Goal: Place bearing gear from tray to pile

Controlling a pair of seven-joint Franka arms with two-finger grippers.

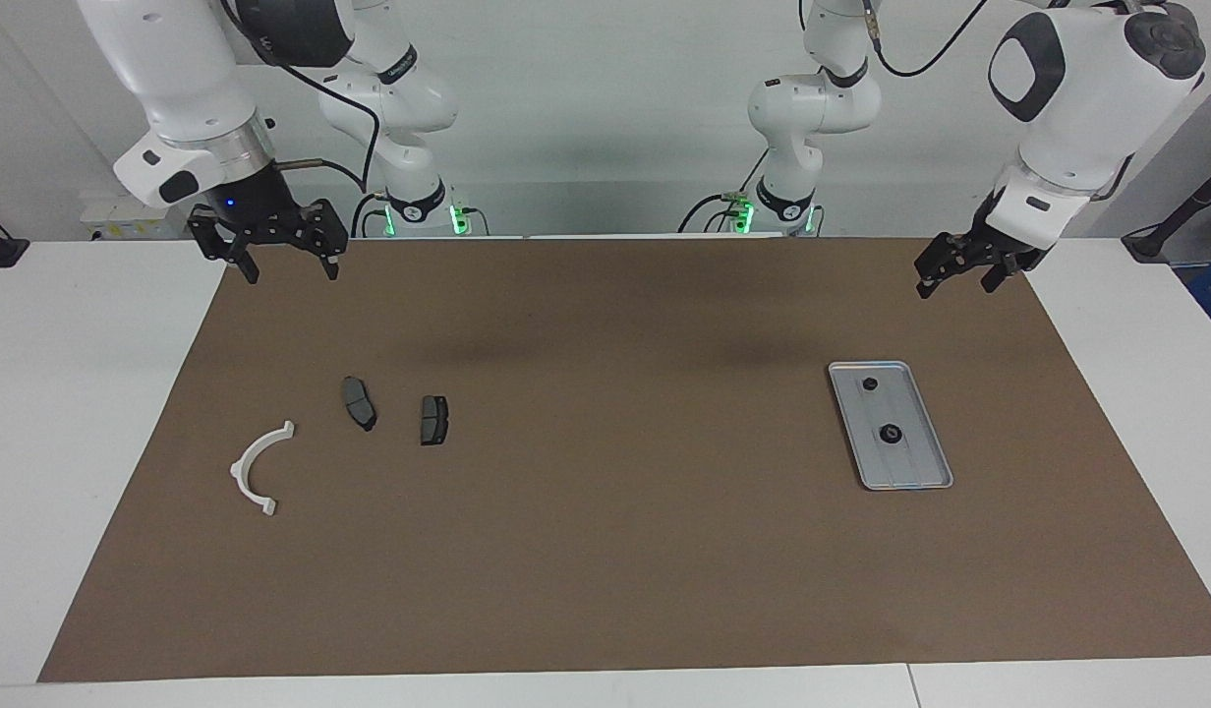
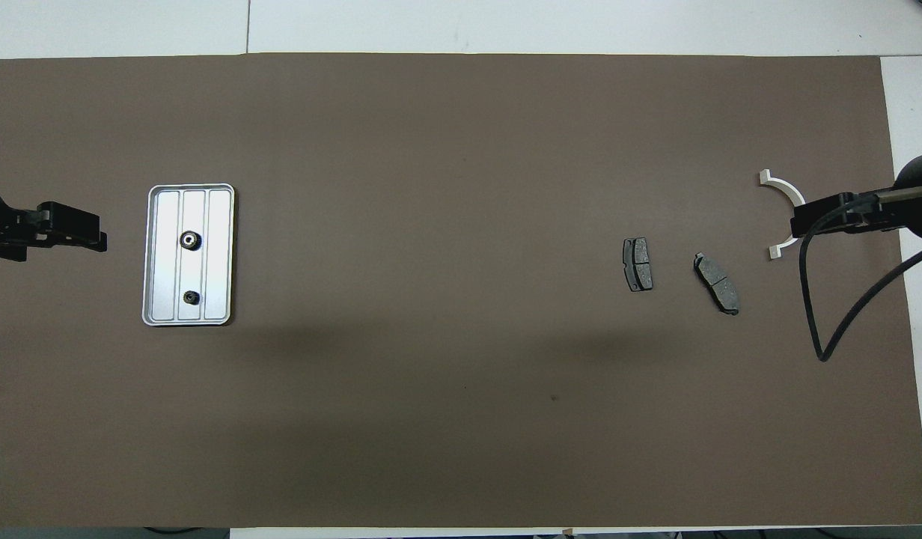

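Brown mat [image 1: 605, 551] covers the white desk [image 1: 75, 442]; pale wall at the robots' end. Tray [image 1: 915, 472] toward left arm's end, two bearing gears [image 1: 891, 434] inside. Pile [image 1: 257, 472] toward right arm's end. Left gripper [image 1: 950, 273] and right gripper [image 1: 283, 264] raised, jaws open, empty. Overhead view hides the arm bases; right gripper overlaps the pile's white bracket [image 2: 783, 189] there.

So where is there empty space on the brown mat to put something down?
The widest bare stretch lies between the tray and the nearer dark pad. The mat strip farthest from the robots is bare too. It is busiest where both pads sit beside the white bracket. Inside the tray, two small gears take up room.
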